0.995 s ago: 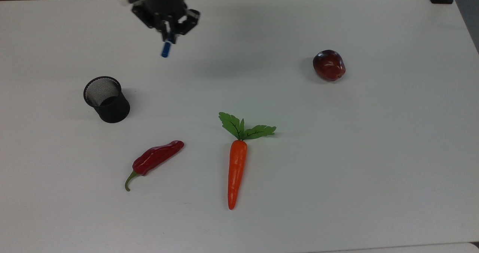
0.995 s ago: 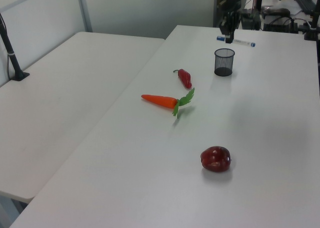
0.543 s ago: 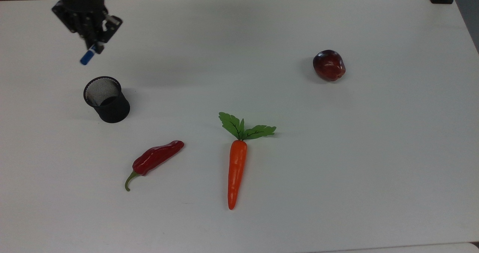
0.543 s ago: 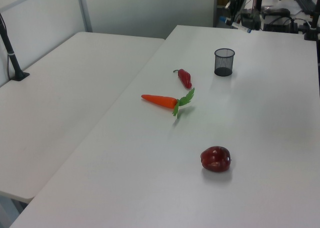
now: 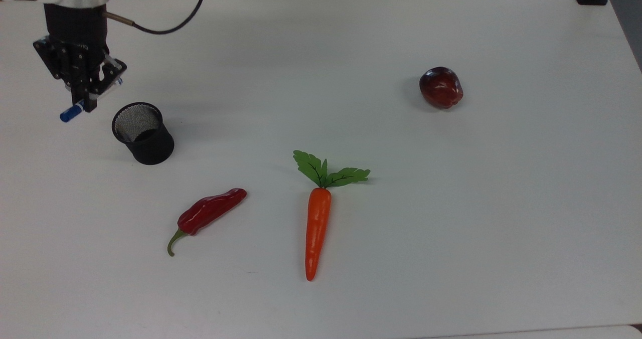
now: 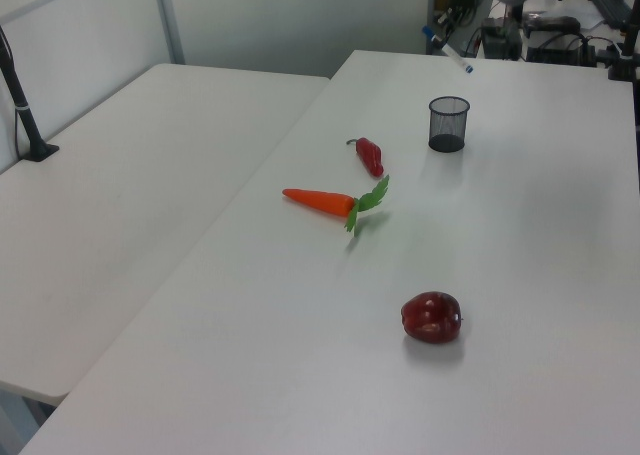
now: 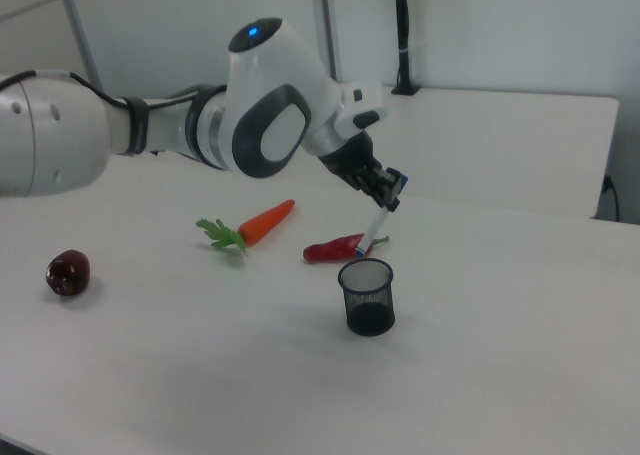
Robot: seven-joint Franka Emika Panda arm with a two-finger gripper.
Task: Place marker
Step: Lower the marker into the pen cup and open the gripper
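Observation:
My gripper is shut on the marker, a slim white pen whose blue end sticks out toward the top view's lower left. In the right view the gripper holds the marker tilted in the air, its lower tip just above and behind the rim of the black mesh cup. In the top view the cup stands right of the gripper. In the left view the marker hangs slanted above the cup.
On the white table lie a red chili pepper, a carrot with green leaves and a dark red apple. A second table adjoins at the left view's left.
The gripper, still holding the marker, has travelled toward the top view's left and then down toward the cup. The marker now slants more toward the lower left.

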